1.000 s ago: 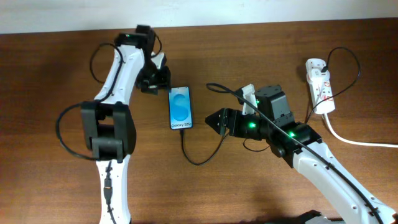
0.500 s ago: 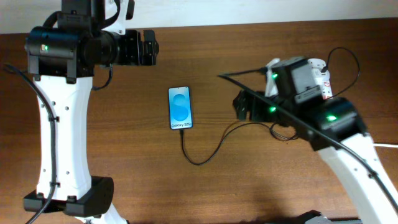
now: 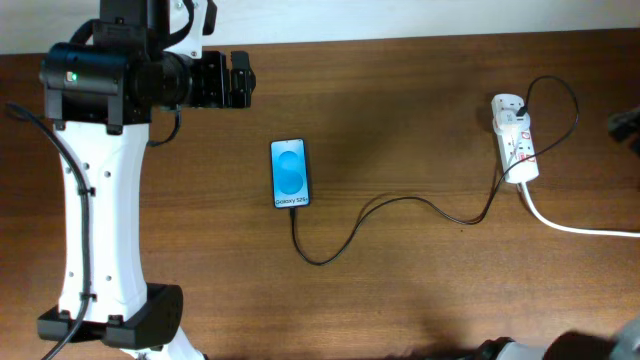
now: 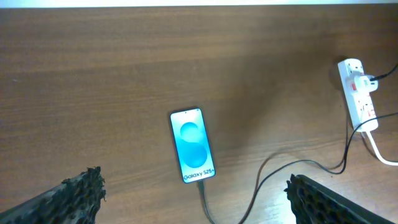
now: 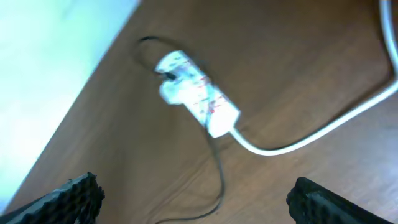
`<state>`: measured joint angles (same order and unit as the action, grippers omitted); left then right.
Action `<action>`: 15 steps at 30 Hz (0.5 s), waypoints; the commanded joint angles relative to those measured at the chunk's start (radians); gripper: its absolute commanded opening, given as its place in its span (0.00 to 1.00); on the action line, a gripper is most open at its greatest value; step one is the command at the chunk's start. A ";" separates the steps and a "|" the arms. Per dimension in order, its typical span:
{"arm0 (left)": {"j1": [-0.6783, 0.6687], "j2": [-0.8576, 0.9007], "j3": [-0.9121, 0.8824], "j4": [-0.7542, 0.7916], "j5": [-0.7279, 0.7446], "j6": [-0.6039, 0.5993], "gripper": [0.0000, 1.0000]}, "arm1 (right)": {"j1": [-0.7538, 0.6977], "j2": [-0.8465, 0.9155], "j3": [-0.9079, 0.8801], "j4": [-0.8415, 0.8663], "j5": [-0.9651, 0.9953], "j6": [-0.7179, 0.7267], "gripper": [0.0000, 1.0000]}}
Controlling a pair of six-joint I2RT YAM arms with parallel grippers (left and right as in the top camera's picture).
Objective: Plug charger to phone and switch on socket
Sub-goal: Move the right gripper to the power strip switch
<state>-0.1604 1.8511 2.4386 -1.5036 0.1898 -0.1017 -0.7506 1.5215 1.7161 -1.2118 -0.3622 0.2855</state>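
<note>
The phone [image 3: 290,173] lies flat mid-table with its blue screen lit; it also shows in the left wrist view [image 4: 193,146]. The black charger cable [image 3: 400,200] runs from the phone's bottom edge, loops on the table and reaches the white socket [image 3: 515,140] at the right. Its tip meets the phone's bottom edge [image 4: 200,185]. My left gripper [image 3: 235,80] is open and empty, held high over the table's back left, its fingers [image 4: 194,186] well away from the phone. My right gripper [image 5: 193,190] is open and empty, above and apart from the socket [image 5: 196,93].
A thick white cord [image 3: 570,225] leaves the socket toward the right edge and shows in the right wrist view [image 5: 311,134]. The left arm's white column [image 3: 100,200] stands at the left. A dark part of the right arm [image 3: 627,125] shows at the right edge.
The right arm has pulled away from the table's middle to the far right, almost out of the overhead view. The left arm rose from beside the phone, then held still. The cable now lies on the table.
</note>
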 commanded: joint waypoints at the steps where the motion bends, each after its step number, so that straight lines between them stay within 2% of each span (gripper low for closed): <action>1: 0.006 -0.012 0.005 0.001 -0.004 0.005 0.99 | -0.076 0.119 0.011 0.048 -0.053 -0.024 1.00; 7: 0.006 -0.012 0.004 0.001 -0.004 0.005 0.99 | -0.094 0.338 0.010 0.230 -0.053 -0.015 1.00; 10: 0.006 -0.012 0.005 0.001 -0.004 0.005 0.99 | -0.088 0.424 0.010 0.304 -0.046 0.045 0.98; 13: 0.006 -0.012 0.004 0.001 -0.004 0.005 0.99 | -0.024 0.499 0.010 0.396 -0.021 0.042 0.98; 15: 0.006 -0.012 0.005 0.001 -0.004 0.005 0.99 | 0.051 0.547 0.010 0.455 0.010 -0.054 0.98</action>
<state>-0.1604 1.8511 2.4386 -1.5043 0.1898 -0.1017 -0.7670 2.0308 1.7168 -0.7765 -0.3843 0.3004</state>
